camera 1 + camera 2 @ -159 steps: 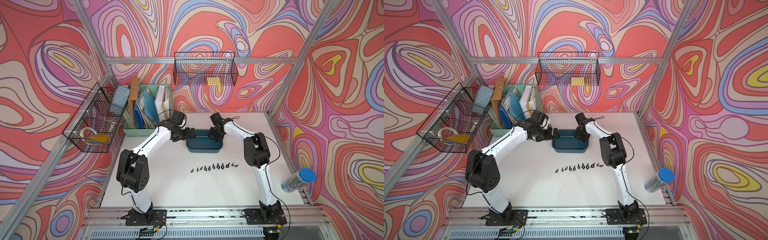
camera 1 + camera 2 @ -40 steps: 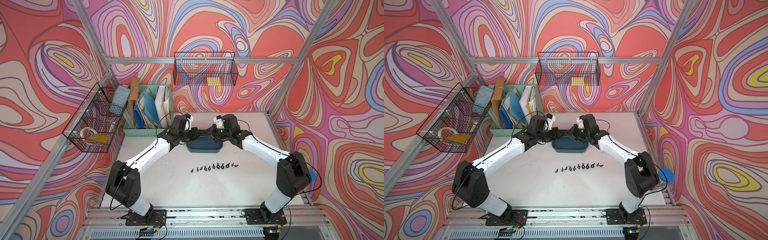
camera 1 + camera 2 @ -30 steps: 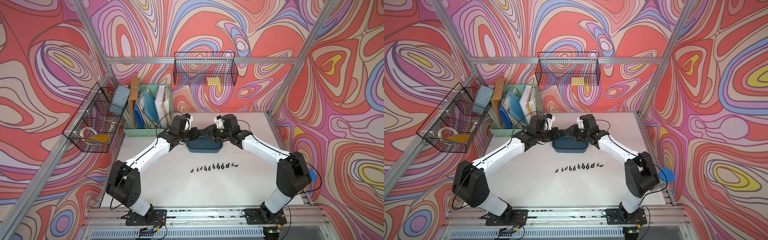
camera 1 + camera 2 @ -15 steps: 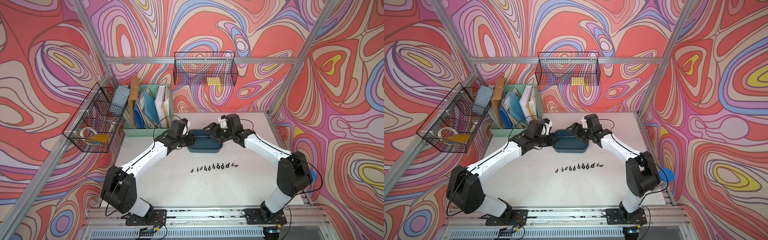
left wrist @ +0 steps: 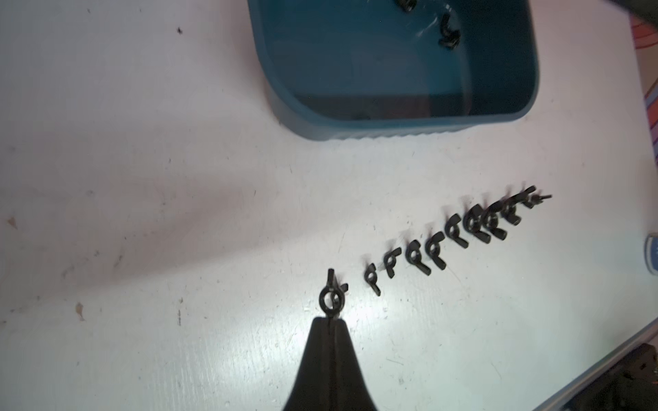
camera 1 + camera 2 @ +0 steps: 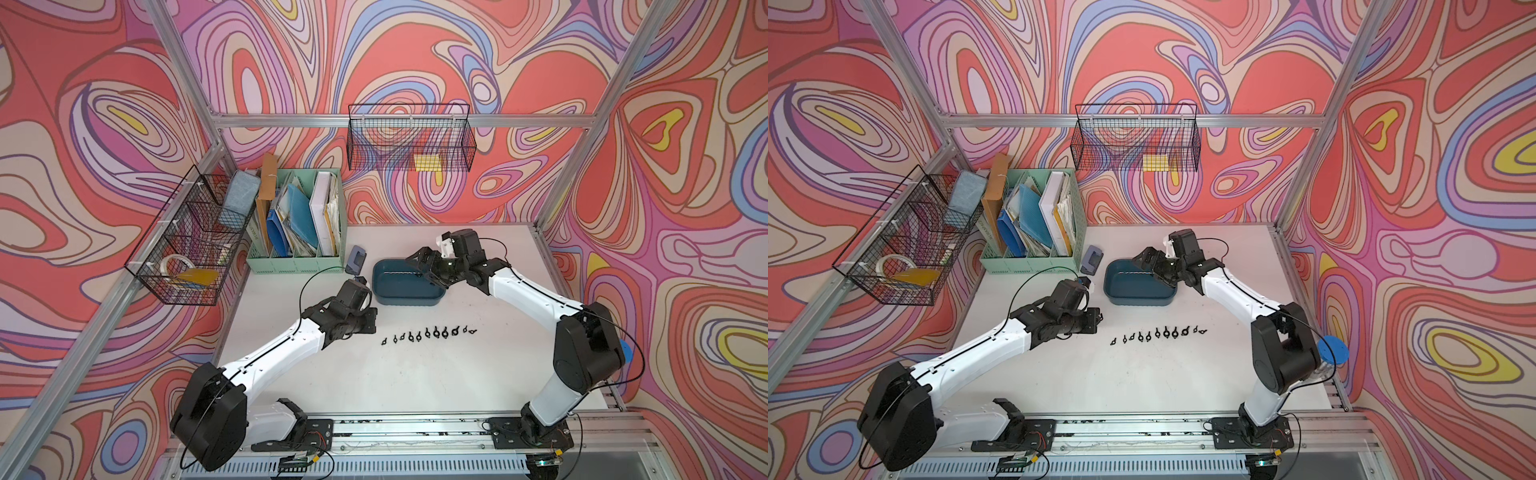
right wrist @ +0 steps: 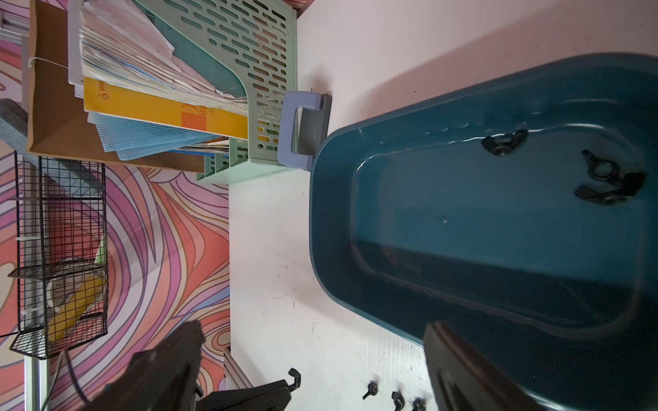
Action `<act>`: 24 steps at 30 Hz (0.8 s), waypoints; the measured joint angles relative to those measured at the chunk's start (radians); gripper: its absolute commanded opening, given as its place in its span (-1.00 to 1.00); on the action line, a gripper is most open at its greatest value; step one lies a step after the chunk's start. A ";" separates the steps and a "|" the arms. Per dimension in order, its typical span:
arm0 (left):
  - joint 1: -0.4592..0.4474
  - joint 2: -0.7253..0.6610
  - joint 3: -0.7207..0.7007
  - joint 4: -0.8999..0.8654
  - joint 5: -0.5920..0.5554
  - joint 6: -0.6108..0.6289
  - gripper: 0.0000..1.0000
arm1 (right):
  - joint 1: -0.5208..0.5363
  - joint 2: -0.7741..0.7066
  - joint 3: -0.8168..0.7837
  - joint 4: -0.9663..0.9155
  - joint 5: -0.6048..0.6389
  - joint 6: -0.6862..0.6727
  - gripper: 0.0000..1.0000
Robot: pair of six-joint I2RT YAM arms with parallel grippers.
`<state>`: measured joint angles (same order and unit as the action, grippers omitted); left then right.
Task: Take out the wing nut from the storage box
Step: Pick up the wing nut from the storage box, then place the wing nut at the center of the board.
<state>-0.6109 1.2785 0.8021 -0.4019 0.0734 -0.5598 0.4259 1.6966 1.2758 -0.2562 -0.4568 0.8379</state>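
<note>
Pinching seemingly a wing nut (image 5: 331, 284), left hand (image 5: 329, 322) hangs beside the nut row (image 5: 435, 249), right hand (image 6: 430, 270) wide above storage box (image 6: 409, 300).

Storage box (image 7: 498, 231), right of frame, is showing smooth glossy teal plastic, w/ highlights running along its inner wall. Wing nut (image 5: 331, 299) at the left gripper (image 5: 330, 320) tip & the row of nuts (image 5: 463, 231) are looking like dull black metal. Gripper fingers (image 5: 320, 356) are reading as matt black plastic. Tabletop (image 5: 142, 178) is looking matt white, w/ scuffs & specks. File organiser (image 7: 256, 64), upper left, is showing slotted mint plastic and holding paper. Wire basket (image 6: 374, 145), upper ctr, is looking like black-coated metal; frame rail (image 6: 291, 120) is looking like brushed alu.
</note>
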 measured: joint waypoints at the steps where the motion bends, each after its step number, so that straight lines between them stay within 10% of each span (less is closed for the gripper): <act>1: -0.019 0.000 -0.024 0.001 -0.012 -0.009 -1.00 | 0.000 0.003 0.000 -0.002 -0.001 -0.003 0.97; 24: -0.103 0.155 -0.104 0.099 -0.043 -0.051 -1.00 | 0.000 0.015 0.000 -0.028 -0.007 -0.010 0.96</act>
<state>-0.7139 1.4338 0.6983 -0.3027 0.0299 -0.6106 0.4259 1.7119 1.2758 -0.2840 -0.4641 0.8284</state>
